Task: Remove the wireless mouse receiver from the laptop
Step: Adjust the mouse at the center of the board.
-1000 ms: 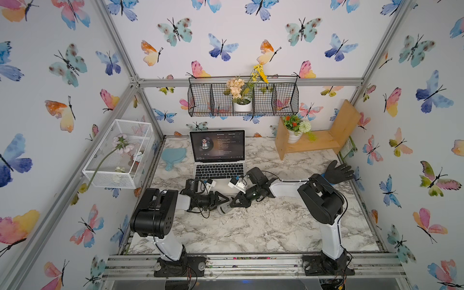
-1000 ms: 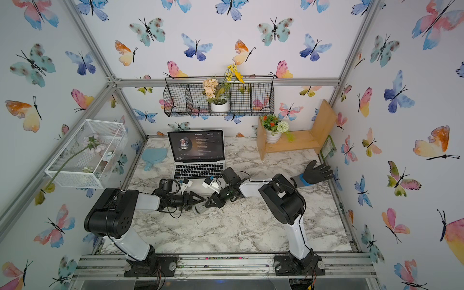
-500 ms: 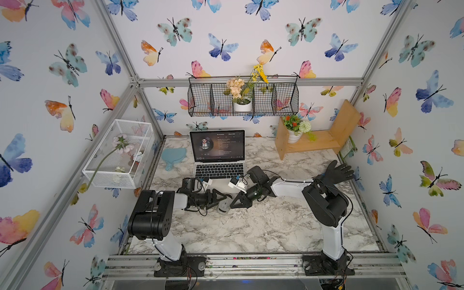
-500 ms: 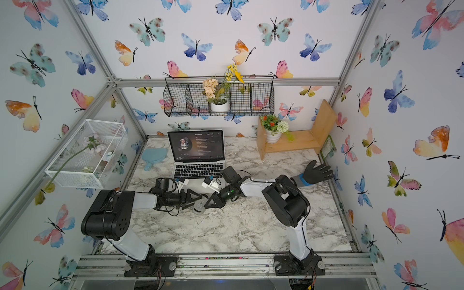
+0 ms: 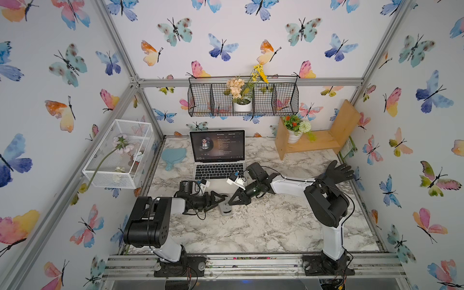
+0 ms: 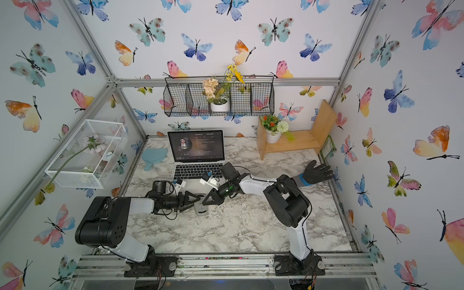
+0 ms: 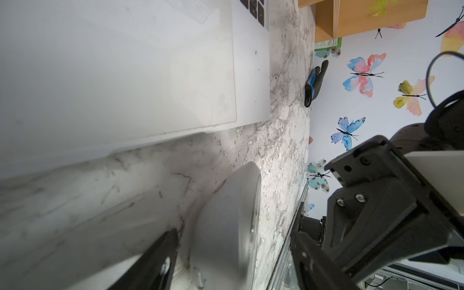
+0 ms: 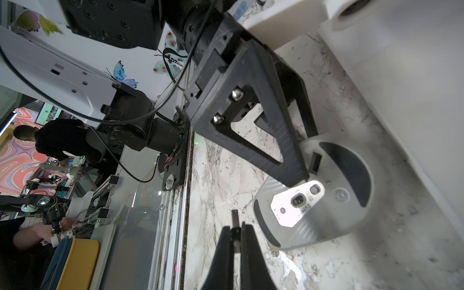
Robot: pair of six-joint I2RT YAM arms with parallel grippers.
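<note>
The silver laptop (image 5: 217, 173) (image 6: 197, 170) stands open at the back of the marble table; its palm rest (image 7: 125, 75) fills the upper left of the left wrist view. My right gripper (image 8: 235, 229) (image 5: 229, 202) is shut on the wireless mouse receiver (image 8: 235, 217), a tiny dark stub whose end pokes out past the fingertips, away from the laptop. The grey mouse (image 5: 225, 208) (image 8: 326, 200) lies in front of the laptop, its underside toward the right wrist camera. My left gripper (image 5: 221, 199) (image 7: 233, 261) is open, one finger on each side of the mouse, with gaps.
A wooden shelf (image 5: 316, 143) with a flower pot stands at the back right, and a black glove (image 5: 337, 172) lies by the right wall. A blue hand mirror (image 5: 173, 155) lies left of the laptop. A white wire basket (image 5: 118, 155) hangs on the left wall.
My left gripper's jaws have spread wider around the mouse. The right gripper stays shut on the receiver, almost in the same place.
</note>
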